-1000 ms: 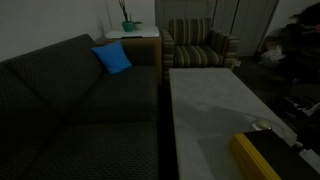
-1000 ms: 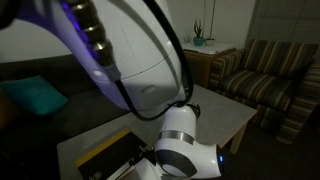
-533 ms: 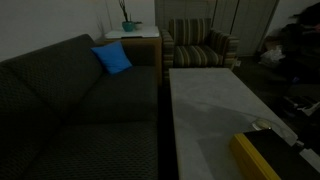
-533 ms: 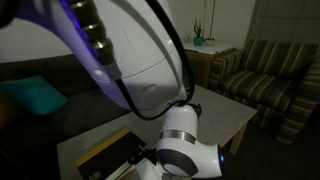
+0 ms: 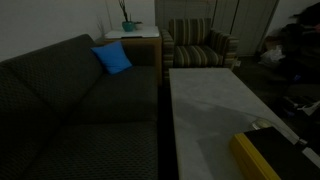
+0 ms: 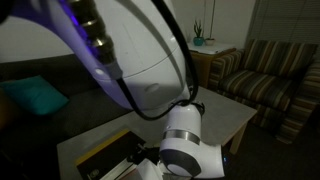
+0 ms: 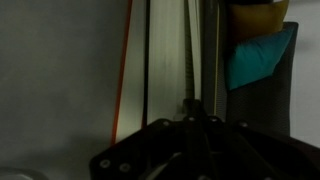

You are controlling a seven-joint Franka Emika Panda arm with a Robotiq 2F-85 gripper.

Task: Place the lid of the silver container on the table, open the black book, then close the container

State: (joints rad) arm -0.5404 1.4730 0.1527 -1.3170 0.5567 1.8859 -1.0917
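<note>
Pale stone table [image 5: 200, 100], black book [image 5: 255, 157] with yellow side at one end, silver container [image 5: 262, 126] just beside it, gripper [image 7: 192, 106] fully closed, the book's cover edge between its jaws.

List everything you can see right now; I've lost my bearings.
table: one, pale grey-white top, beside the sofa.
black book: one, yellow side showing, on the table's near end.
silver container: one, small, on the table by the book; lid too small to tell.
sofa: one, dark.
cushions: three, one blue, one teal, one mustard, on the sofa.
armchair: one, striped, past the table's far end.
side table: one, white top, between sofa and armchair.
plant: one, on the side table.
arm: one, white, above the book.
gripper: one, dark, shut.
</note>
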